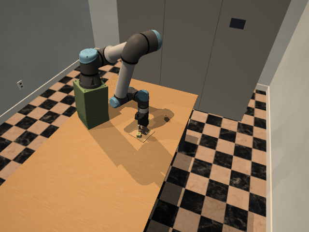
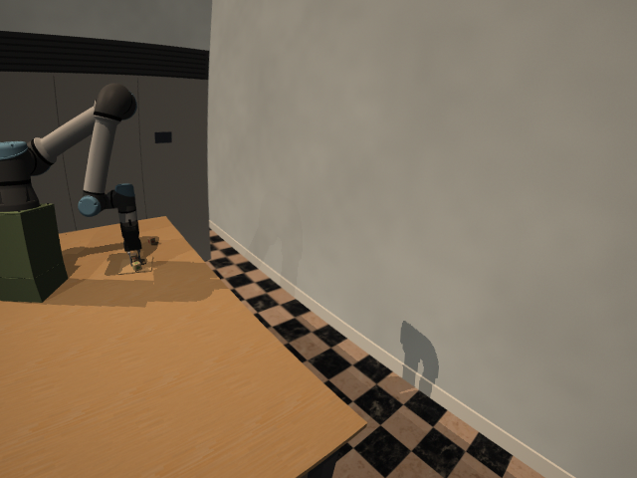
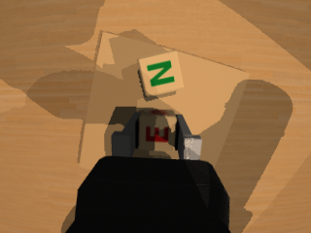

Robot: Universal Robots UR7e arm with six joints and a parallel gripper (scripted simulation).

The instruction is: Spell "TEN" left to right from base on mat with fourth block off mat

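The mat (image 1: 145, 139) (image 3: 204, 87) lies on the table below my gripper. A pale block with a green N (image 1: 138, 135) (image 3: 161, 73) (image 2: 135, 266) sits on it, its letter sideways in the wrist view. My gripper (image 1: 141, 130) (image 3: 157, 124) points down, partly closed. Its fingers stand against both sides of a block with a red E (image 3: 156, 127), with no clear gap. Whether this block touches the mat is hard to tell. Another block (image 1: 165, 116) (image 2: 153, 240) with a red mark lies off the mat; its letter is unreadable. The remaining block is not clearly visible.
The wooden table (image 1: 87, 174) (image 2: 128, 370) extends widely around the mat. Its edge lies beyond the loose block. The green robot pedestal (image 1: 96, 109) (image 2: 31, 252) stands on the base side. Arm shadows fall across the mat and table.
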